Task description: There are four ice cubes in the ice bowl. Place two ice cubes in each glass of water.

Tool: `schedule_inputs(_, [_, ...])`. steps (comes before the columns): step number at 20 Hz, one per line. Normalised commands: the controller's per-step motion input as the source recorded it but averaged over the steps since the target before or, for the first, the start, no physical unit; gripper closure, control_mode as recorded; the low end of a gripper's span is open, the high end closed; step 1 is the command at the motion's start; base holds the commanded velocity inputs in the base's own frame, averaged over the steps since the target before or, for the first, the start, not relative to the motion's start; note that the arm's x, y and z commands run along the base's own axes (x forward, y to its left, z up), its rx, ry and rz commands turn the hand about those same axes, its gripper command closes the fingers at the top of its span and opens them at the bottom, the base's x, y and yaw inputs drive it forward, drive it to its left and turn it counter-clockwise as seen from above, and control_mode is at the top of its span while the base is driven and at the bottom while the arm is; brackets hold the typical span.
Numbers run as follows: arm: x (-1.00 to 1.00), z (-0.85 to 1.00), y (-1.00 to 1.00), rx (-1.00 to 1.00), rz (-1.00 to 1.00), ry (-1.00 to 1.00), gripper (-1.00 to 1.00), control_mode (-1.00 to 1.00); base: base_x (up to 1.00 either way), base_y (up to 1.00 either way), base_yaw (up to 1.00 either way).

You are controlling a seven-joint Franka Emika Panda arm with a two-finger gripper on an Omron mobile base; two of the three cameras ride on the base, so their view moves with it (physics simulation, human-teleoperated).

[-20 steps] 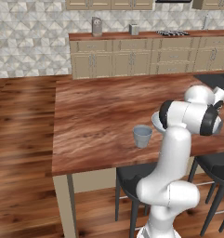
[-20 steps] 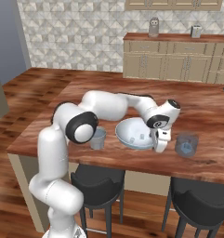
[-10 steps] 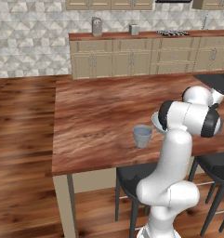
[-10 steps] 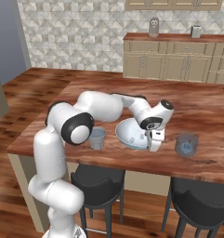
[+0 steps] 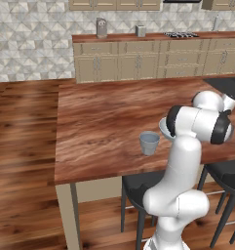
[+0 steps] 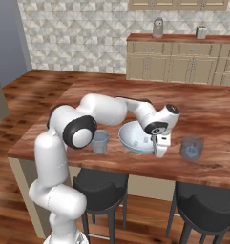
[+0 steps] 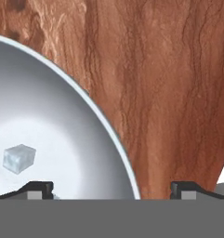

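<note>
The ice bowl (image 6: 133, 138) stands near the front edge of the wooden counter, between two glasses of water: one to its left (image 6: 100, 141) and one to its right (image 6: 191, 148). The left glass (image 5: 149, 142) also appears in the left base view, beside a sliver of the bowl (image 5: 163, 127) behind my arm. My gripper (image 6: 159, 151) points down over the bowl's right rim and is open. In the hand view the gripper (image 7: 112, 191) straddles the bowl's rim (image 7: 108, 128), with nothing between its fingertips (image 7: 39, 188). Two ice cubes lie on the bowl's floor.
Dark stools (image 6: 100, 188) stand under the counter's front edge (image 6: 135, 169), one of them below the right glass (image 6: 204, 209). Cabinets with a small canister (image 6: 158, 27) line the back wall. Bare wood (image 7: 169, 93) stretches beside the bowl.
My hand has shifted slightly left and dropped lower over the bowl's right rim, and the elbow has swung along with it. The jaws stayed open; bowl and glasses have not moved.
</note>
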Motion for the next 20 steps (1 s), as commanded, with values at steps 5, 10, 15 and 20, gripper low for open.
schedule_inputs(5, [0.12, -0.26, -0.13, 0.0, 0.0, 0.0, -1.0, -1.0, 0.0, 0.0, 0.0])
schedule_inputs(10, [0.27, -0.2, 0.0, 0.0, 0.0, -0.01, -1.0, -1.0, 0.0, 0.0, 0.0])
schedule_inputs(15, [0.12, -0.21, 0.0, 0.0, 0.0, 0.0, -1.0, -1.0, 0.0, 0.0, 0.0])
schedule_inputs(20, [0.09, -0.15, 0.0, 0.0, 0.0, -0.01, -1.0, -1.0, 0.0, 0.0, 0.0])
